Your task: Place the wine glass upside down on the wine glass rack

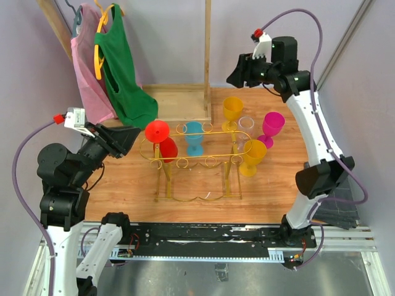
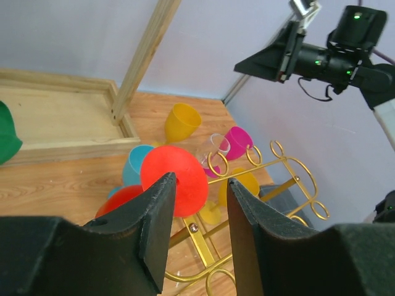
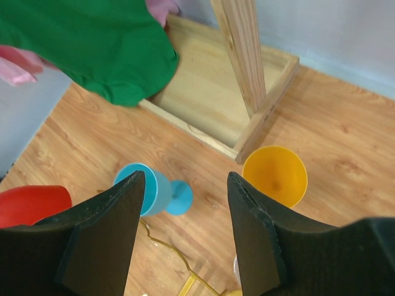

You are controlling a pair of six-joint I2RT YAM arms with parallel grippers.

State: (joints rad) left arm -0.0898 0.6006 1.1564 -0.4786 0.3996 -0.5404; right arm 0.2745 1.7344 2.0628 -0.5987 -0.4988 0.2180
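A red wine glass (image 1: 159, 132) hangs upside down at the left end of the gold wire wine glass rack (image 1: 207, 161), foot on top and bowl below the frame. My left gripper (image 1: 132, 139) sits just left of it, open; in the left wrist view the red foot (image 2: 185, 179) shows past my left gripper (image 2: 199, 185), with nothing between the jaws. The rack's looped frame (image 2: 290, 176) runs away to the right. My right gripper (image 1: 237, 75) is raised at the back right, open and empty, above the floor between a blue glass (image 3: 148, 188) and a yellow glass (image 3: 274, 176).
More glasses surround the rack: blue (image 1: 194, 137), yellow (image 1: 232, 110), clear (image 1: 245, 123), magenta (image 1: 272, 126), and a second yellow (image 1: 253, 157) at its right end. A wooden stand base (image 1: 179, 102) and post sit behind, with green (image 1: 120, 74) and pink (image 1: 86, 74) garments hanging left.
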